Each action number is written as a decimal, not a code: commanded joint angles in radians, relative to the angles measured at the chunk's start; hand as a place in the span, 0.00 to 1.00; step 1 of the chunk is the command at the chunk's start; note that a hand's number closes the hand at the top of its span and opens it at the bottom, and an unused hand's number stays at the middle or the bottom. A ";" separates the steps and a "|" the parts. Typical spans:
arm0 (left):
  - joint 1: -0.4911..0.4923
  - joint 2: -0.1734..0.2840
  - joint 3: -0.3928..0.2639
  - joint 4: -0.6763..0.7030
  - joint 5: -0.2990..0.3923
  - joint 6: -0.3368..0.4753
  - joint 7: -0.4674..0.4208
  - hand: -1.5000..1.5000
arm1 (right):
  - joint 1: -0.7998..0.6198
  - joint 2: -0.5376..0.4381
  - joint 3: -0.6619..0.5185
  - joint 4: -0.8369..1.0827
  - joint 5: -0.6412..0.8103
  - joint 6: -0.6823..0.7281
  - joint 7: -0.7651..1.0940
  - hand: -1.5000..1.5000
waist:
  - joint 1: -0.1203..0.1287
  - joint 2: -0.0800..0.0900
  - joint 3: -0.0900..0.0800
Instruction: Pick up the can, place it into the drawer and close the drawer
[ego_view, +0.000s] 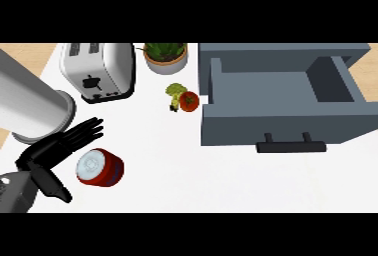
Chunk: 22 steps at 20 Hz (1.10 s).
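The can (99, 167) is red with a white top and stands on the white counter at the lower left. My left hand (50, 154) is just left of it and open, its straight fingers (83, 132) reaching past the can's far side and the thumb (55, 187) spread on the near side. The palm is close to the can, with nothing curled round it. The grey drawer (280, 120) is pulled open at the right, its inside bare, and its dark handle (290, 146) faces me. My right hand does not show.
A large pale grey cylinder (29, 100) fills the upper left, right behind the hand. A toaster (96, 70) and a potted plant (166, 55) stand at the back. Broccoli (176, 91) and a tomato (190, 101) lie just left of the drawer.
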 joint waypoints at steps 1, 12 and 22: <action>-0.039 0.004 -0.028 0.152 -0.139 -0.036 -0.220 0.00 | -0.025 0.017 0.028 -0.010 0.042 -0.004 0.024 0.00 | -0.002 0.002 -0.001; -0.076 -0.029 -0.126 0.333 -0.236 0.056 -0.385 0.00 | -0.020 -0.018 -0.048 -0.052 -0.071 -0.010 0.082 0.00 | -0.007 0.002 -0.001; -0.128 -0.071 -0.152 0.433 -0.206 0.083 -0.379 0.00 | -0.018 0.014 -0.028 -0.047 -0.043 0.015 0.079 0.00 | -0.008 0.004 -0.001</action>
